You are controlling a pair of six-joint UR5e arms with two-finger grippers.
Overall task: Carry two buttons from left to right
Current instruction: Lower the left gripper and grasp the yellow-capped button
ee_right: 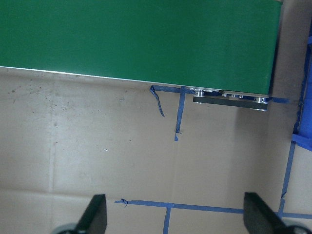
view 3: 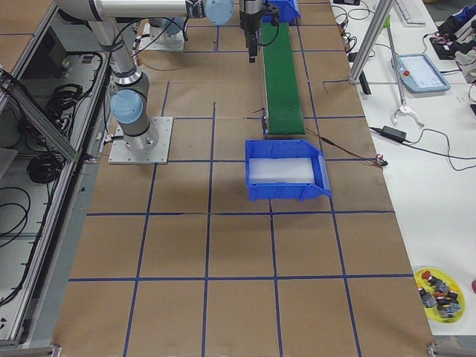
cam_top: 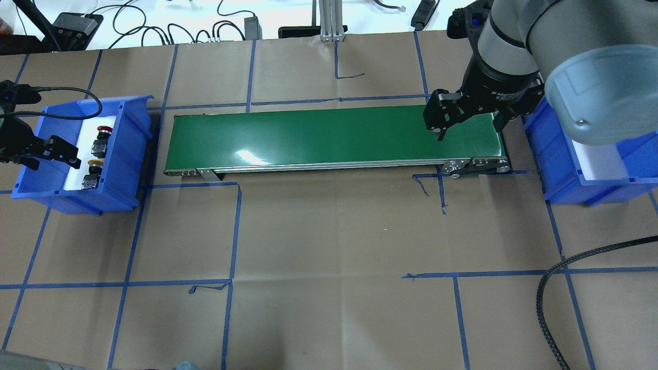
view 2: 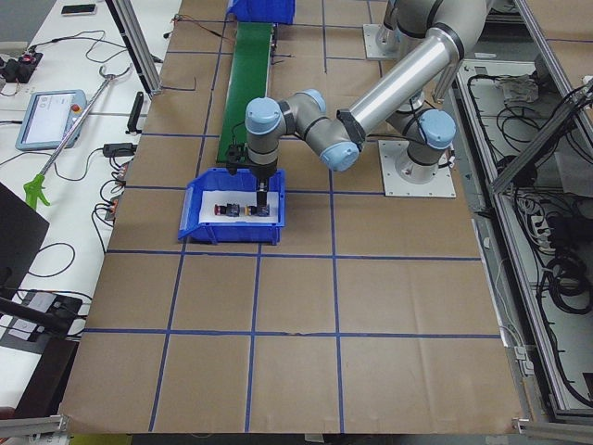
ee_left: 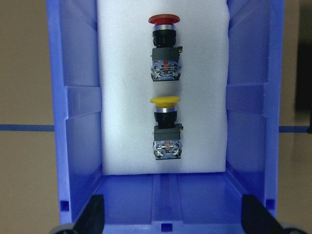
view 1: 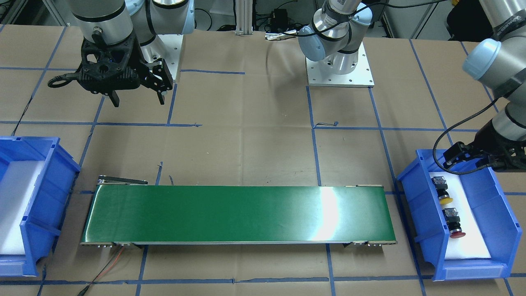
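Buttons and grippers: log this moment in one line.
yellow button, red button: lying in left bin | left gripper: open over bin | right gripper: open, empty, near conveyor | delivered: none

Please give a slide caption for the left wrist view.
Red button and yellow button lie in line on white foam inside a blue bin.

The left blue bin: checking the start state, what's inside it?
A white foam pad holding the red button and yellow button, lying apart. Under the pad, the bin floor is hidden.

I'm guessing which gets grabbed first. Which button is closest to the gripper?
The yellow-capped button; the red-capped button lies farther from the left gripper.
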